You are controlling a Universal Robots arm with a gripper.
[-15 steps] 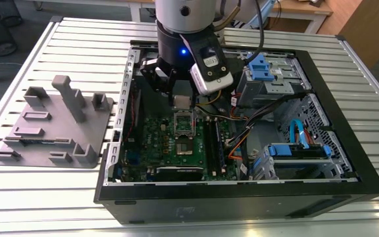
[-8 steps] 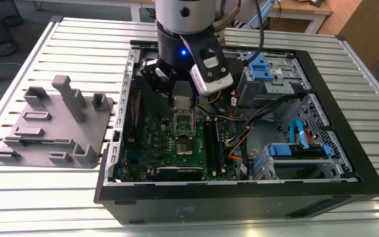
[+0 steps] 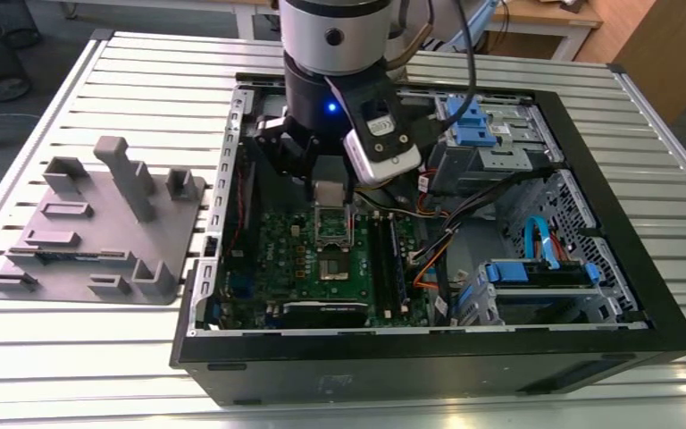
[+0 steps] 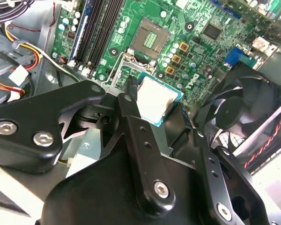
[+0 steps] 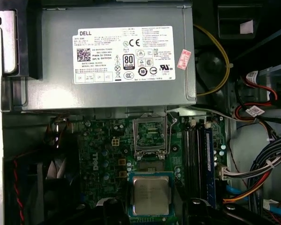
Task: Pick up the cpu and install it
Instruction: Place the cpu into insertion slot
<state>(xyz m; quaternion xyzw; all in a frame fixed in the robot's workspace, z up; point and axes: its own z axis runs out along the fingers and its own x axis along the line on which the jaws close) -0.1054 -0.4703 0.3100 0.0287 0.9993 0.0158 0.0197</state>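
The cpu (image 4: 155,99), a small square chip with a pale silvery top, sits between the black fingers of my gripper (image 4: 157,104), which is shut on its edges. It hangs level above the green motherboard (image 4: 196,61), a short way from the open socket (image 4: 150,37). In the first wrist view the cpu (image 5: 151,194) lies just short of the socket (image 5: 150,164), whose metal load frame (image 5: 150,133) stands raised. In the exterior view my gripper (image 3: 329,185) is inside the open computer case, holding the cpu (image 3: 331,191) over the socket (image 3: 336,234).
A grey plastic tray (image 3: 93,223) with upright posts stands on the slatted table at the exterior view's left. Around the socket are memory slots (image 4: 96,33), a black fan (image 4: 239,112), the power supply (image 5: 117,61), loose cables (image 5: 257,173) and blue drive bays (image 3: 486,134).
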